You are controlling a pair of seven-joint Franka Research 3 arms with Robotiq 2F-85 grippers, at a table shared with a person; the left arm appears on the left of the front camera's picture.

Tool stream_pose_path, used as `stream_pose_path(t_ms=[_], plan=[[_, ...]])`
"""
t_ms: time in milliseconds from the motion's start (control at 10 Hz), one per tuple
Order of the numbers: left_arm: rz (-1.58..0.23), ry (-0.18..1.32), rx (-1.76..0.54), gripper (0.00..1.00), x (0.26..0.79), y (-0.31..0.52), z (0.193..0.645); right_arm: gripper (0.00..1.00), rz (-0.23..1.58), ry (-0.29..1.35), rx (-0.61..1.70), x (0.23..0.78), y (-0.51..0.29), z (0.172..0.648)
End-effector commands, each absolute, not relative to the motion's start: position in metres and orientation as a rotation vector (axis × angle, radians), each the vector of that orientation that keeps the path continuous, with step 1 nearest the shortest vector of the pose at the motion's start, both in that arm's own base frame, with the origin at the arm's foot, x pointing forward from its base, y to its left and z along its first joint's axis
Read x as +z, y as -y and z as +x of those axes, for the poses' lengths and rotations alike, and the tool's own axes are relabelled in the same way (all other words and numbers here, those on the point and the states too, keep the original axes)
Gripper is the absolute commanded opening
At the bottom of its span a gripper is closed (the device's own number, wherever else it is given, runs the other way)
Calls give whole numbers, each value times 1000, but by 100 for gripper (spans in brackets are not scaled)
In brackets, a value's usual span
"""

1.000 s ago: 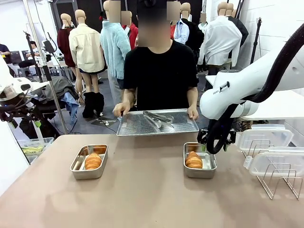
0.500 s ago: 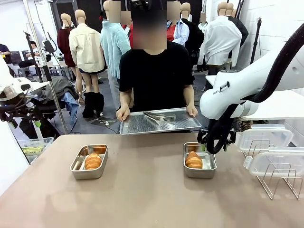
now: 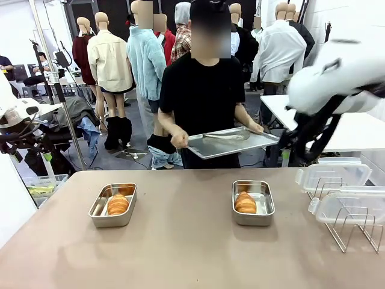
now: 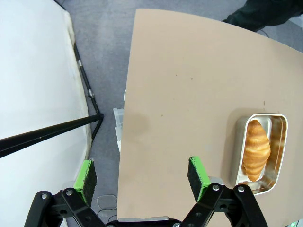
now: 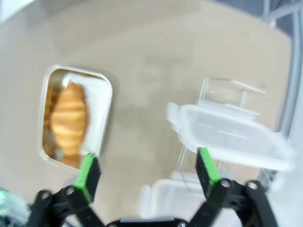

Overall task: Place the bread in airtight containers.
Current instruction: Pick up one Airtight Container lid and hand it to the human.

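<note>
The left gripper (image 4: 142,176) hung with its jaws spread wide and nothing between the green pads (image 4: 86,178). It sat above the edge of the tan table (image 4: 189,85), with grey floor on one side of that edge and tabletop on the other. Well off to one side of it, the left tin (image 4: 278,142) rested on the table with the left croissant roll (image 4: 257,149) lying lengthwise inside it.

The right gripper (image 5: 147,171) was likewise fully open and empty, though its view was blurred. Below it lay the right tin (image 5: 104,101), holding the right croissant roll (image 5: 70,118), and beside that a clear lid (image 5: 232,135) propped on a stand.

From the front, both tins stood well apart on the table, one toward the left and one right of the middle, each uncovered and each with a single roll in it. The right arm (image 3: 337,84) was raised above the table's far right corner, smeared by motion. Under it, two clear lids rested in a wire rack (image 3: 352,232) at the right edge, the upper lid (image 3: 334,173) behind the lower lid (image 3: 355,206).

Across the table a person in a black shirt held a large flat steel tray (image 3: 210,146) off the table, tilted, with a hand (image 3: 178,139) at each end and tongs (image 3: 228,137) lying on it.
</note>
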State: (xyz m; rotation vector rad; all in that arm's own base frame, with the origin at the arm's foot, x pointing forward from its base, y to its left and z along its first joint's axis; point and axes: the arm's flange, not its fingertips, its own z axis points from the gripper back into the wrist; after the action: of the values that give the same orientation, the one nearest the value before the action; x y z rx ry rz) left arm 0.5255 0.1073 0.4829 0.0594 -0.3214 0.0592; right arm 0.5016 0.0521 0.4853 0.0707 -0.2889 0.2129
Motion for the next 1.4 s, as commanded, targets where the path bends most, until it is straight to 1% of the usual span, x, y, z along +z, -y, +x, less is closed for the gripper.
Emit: stream_pose_path(t_ms=[0, 100, 200, 400, 700, 900, 1100, 1200, 1300], plan=[[77, 322, 67, 100, 485, -106, 525, 100, 136, 279, 270, 492, 4, 484], [77, 322, 67, 100, 485, -106, 525, 100, 122, 260, 307, 497, 33, 474], [77, 322, 67, 100, 485, -106, 525, 100, 169, 248, 346, 501, 61, 462], [77, 322, 67, 100, 485, -106, 525, 100, 158, 184, 512, 495, 106, 435], [77, 322, 67, 100, 485, -106, 525, 100, 214, 162, 831, 486, 129, 418], [77, 322, 67, 100, 485, -106, 525, 100, 201, 198, 954, 489, 126, 413], [77, 322, 67, 100, 485, -106, 525, 100, 193, 232, 1007, 494, 120, 404], [77, 322, 67, 100, 485, -106, 525, 100, 193, 192, 948, 492, 125, 416], [77, 322, 67, 100, 485, -106, 525, 100, 193, 192, 948, 492, 125, 416]])
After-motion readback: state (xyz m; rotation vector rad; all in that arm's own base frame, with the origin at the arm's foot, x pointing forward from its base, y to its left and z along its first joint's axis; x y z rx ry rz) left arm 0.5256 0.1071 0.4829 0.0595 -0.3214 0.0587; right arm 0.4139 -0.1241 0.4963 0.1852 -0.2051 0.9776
